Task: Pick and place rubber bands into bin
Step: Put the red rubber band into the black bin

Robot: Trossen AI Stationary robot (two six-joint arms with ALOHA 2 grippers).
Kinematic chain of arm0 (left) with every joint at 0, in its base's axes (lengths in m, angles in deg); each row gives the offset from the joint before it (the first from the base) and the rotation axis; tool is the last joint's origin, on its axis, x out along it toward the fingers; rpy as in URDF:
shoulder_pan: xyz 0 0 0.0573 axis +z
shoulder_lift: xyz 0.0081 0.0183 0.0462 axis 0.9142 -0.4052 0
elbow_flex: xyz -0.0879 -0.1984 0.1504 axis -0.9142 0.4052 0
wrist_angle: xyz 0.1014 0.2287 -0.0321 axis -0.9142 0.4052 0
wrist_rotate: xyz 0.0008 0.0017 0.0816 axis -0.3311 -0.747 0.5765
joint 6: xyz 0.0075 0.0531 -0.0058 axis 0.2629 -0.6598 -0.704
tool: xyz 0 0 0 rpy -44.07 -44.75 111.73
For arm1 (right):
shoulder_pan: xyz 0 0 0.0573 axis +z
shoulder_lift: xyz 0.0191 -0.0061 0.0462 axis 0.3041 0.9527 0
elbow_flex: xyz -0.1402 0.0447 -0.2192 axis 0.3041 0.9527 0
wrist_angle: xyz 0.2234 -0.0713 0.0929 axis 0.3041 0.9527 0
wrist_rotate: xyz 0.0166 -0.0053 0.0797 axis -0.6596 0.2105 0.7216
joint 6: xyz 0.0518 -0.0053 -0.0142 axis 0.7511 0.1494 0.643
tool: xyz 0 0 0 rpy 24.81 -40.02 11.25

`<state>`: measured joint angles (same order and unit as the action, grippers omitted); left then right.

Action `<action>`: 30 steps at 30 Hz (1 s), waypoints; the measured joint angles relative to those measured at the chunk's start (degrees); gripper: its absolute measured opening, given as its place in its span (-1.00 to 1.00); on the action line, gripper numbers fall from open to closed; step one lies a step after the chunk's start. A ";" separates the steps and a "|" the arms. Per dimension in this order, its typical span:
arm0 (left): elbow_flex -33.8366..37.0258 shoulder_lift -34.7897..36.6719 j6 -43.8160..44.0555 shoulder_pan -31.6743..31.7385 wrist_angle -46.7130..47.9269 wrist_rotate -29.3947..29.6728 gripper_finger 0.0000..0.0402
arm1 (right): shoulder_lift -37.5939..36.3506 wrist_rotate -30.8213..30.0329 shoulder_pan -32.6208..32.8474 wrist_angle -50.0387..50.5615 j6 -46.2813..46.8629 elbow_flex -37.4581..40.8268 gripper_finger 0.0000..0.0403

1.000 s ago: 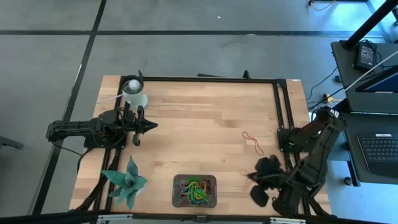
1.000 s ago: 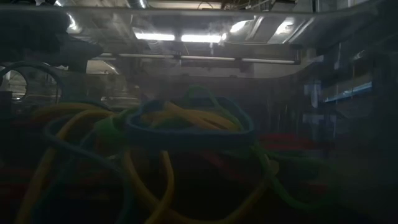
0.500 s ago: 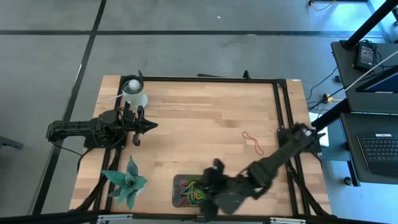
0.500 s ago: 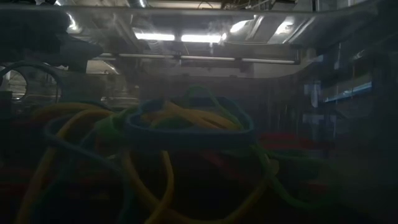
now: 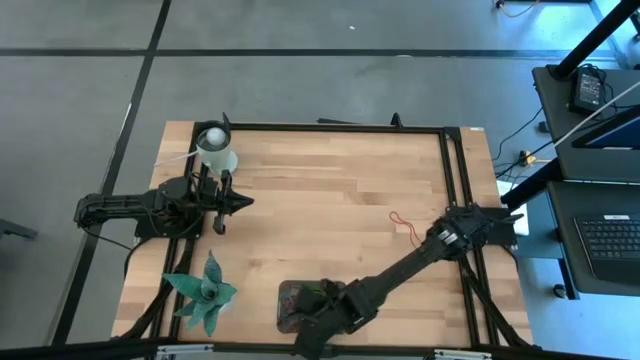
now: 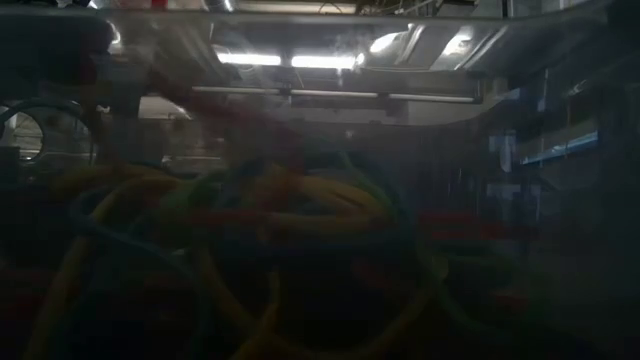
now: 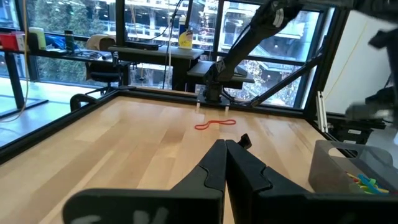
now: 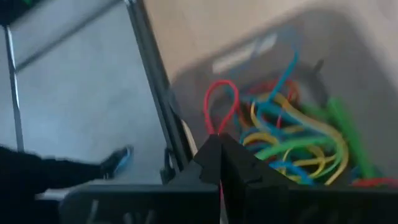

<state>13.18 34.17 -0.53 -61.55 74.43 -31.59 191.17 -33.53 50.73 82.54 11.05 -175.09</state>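
While the right gripper (image 8: 219, 146) is hanging over the grey bin (image 5: 288, 296) with its fingers pinching a red rubber band (image 8: 220, 106), the closed left gripper (image 5: 236, 201) is waiting by the white lamp (image 5: 216, 150). Release is coming next; another red band (image 5: 405, 228) is lying loose on the table.

text: none legible | labels: none | brands: none | numbers: none | signs: none

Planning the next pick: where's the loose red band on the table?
In the high view the red band lies alone on the table's right half, near the right arm's base, well up from the bin.
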 joint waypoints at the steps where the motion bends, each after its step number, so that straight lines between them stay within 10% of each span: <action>1: 0.00 -0.02 0.00 0.00 -0.02 0.00 -0.99 | 0.84 1.58 -0.14 0.40 0.10 0.00 -1.00; 17: 0.01 0.00 0.00 -0.02 -0.02 0.00 -0.99 | 5.28 11.54 -3.34 4.99 3.15 -0.04 -0.90; 30: 0.00 0.00 0.00 -0.02 -0.02 0.00 -0.99 | 4.66 13.40 -5.26 5.21 4.13 -0.04 -0.44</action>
<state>13.18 34.17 -0.53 -61.56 74.40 -31.59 195.83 -20.13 45.47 87.75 15.19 -175.13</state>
